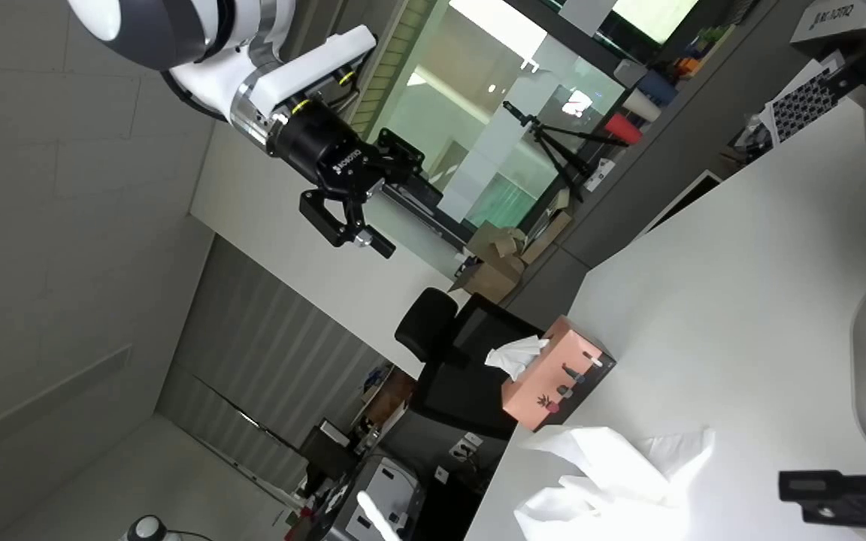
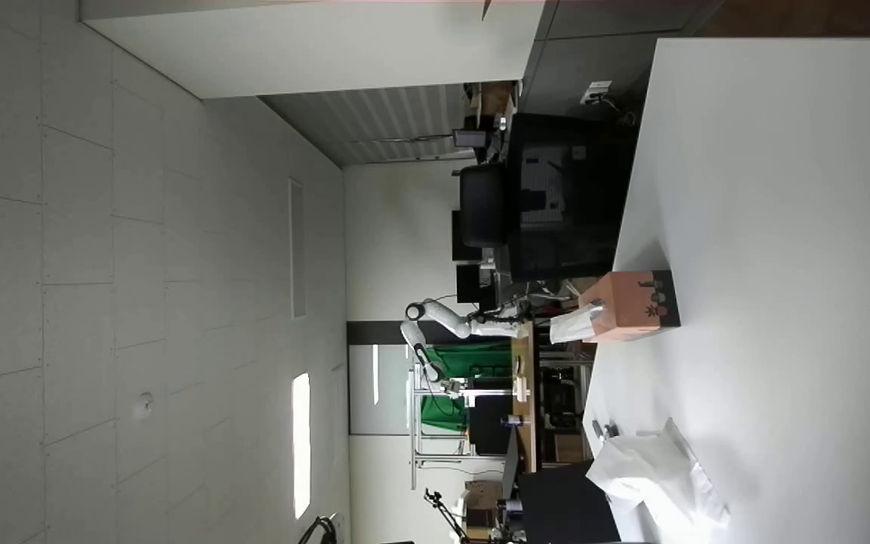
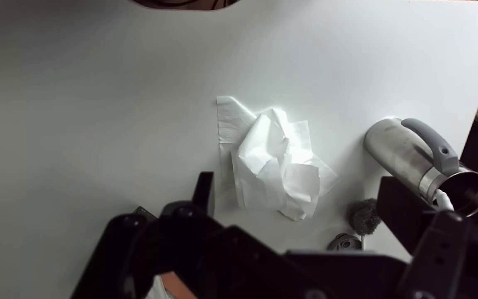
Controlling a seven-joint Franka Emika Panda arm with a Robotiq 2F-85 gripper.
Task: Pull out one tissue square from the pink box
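- a white tissue point(image 1: 516, 357) sticks up from the top of the pink box point(image 1: 553, 376), its lower end hidden, so that sheet has not been pulled free.
- the claw point(image 1: 411, 222) is spread wide with nothing in its grip, raised well apart from the box.
- in an exterior view, loose tissues point(image 2: 654, 472) lie heaped on the table point(image 2: 782, 227) near the box, not touching it; whether any of them is the one asked for, i cannot tell.
- if none counts, what is left is the whole job: come down to the box, pinch the tip, draw it out.
- the box is smooth-looking card, straight-edged, salmon with a dark band along its foot and small printed figures, one like a potted plant.
- its tissue is thin, fanned in soft folds, and will likely crumple under a pinch.
- the loose tissues are creased and layered, with a few flat, square corners.
- farther from the box, in the wrist view, are a rounded steel jug point(image 3: 405, 149) with a grey handle and a fuzzy grey brush head point(image 3: 364, 214).
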